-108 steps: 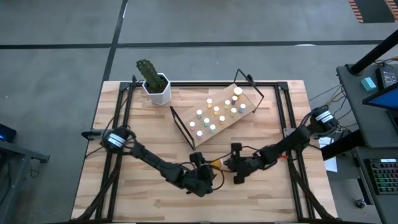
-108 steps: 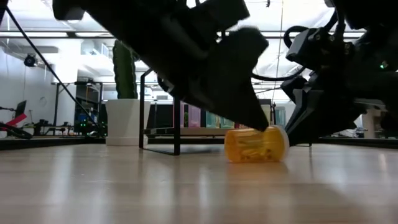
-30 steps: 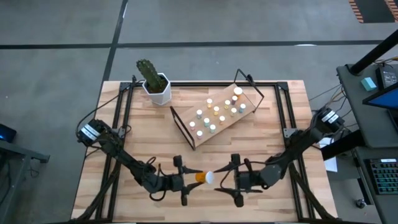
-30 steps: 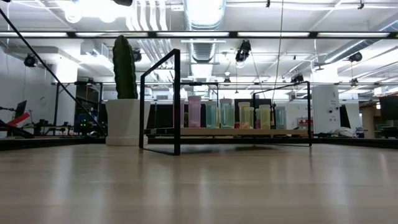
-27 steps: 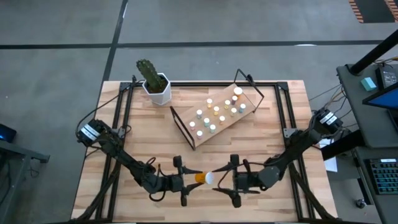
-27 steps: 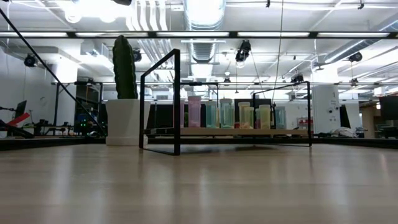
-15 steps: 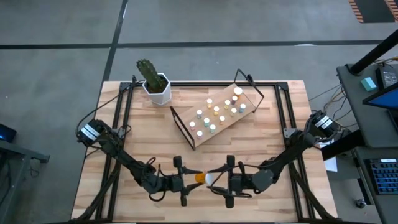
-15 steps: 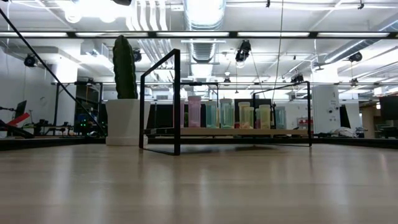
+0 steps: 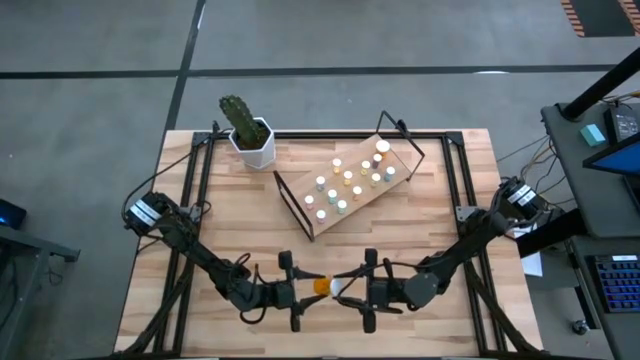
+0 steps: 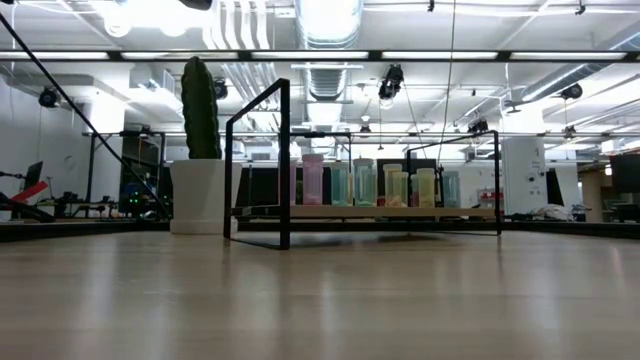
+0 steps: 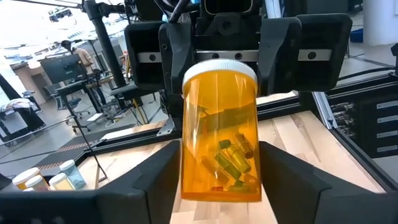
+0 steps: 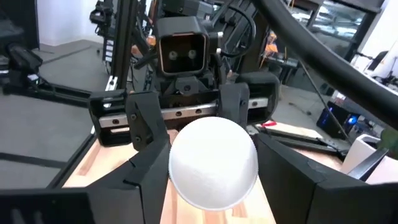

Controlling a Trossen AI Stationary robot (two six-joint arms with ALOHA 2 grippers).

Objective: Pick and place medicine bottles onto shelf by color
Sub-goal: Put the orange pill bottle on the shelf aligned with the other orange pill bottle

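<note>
Amber bottle (image 11: 219,143), white-capped, pills inside, clamped in left jaws; right jaws closed on cap.

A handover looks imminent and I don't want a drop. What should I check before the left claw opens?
1. Left claw grips the orange bottle: ok.
2. Right claw closed on the white cap: ok.
3. Cap centred between the right claw's fingers: ok.
4. Bottle clear of the tabletop: ok, none shows in the low view.
5. Free orange spot on the shelf: cannot tell.
</note>
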